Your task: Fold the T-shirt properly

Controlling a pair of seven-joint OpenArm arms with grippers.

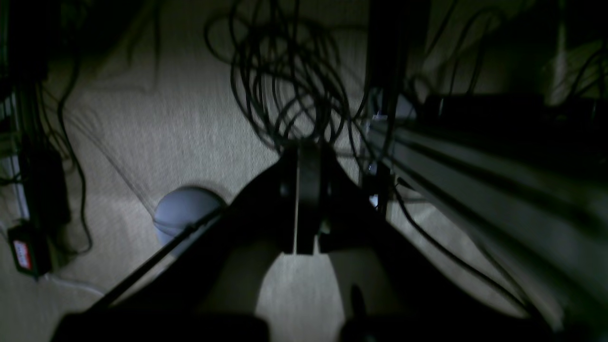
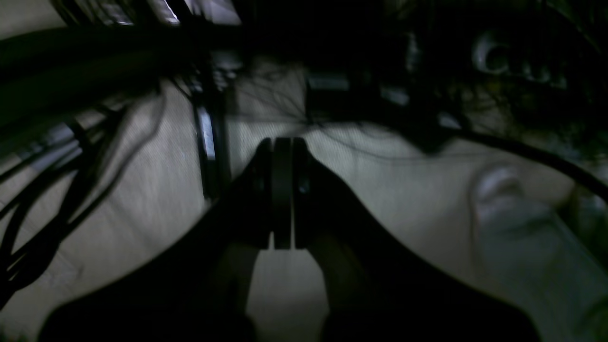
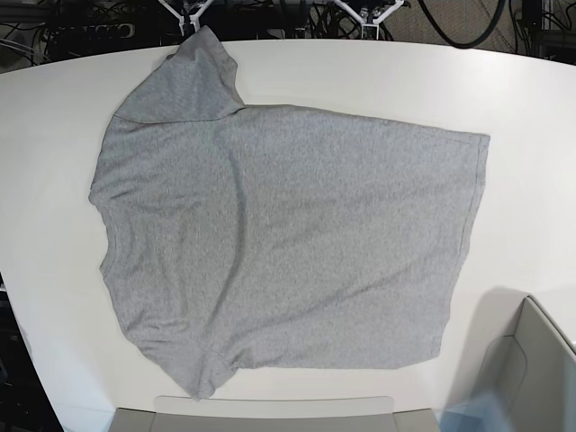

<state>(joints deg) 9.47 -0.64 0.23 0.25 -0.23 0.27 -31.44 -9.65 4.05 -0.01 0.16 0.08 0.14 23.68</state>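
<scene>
The T-shirt (image 3: 288,243) lies spread flat on the white table (image 3: 540,108) in the base view, plain grey side up. Its hem is toward the right. One sleeve (image 3: 193,76) points to the far edge and the other (image 3: 193,373) to the near edge. Only the tips of both arms show in the base view, at the far edge. In the left wrist view my left gripper (image 1: 298,199) is shut, pads together, holding nothing, over a dim carpeted floor. My right gripper (image 2: 282,194) is likewise shut on nothing in the right wrist view, away from the shirt.
A grey box (image 3: 531,360) stands at the table's near right corner, and a grey tray edge (image 3: 270,416) lies along the near side. Tangled black cables (image 1: 285,71) and a metal frame rail (image 1: 475,190) are near the left gripper. More cables (image 2: 57,190) hang beside the right one.
</scene>
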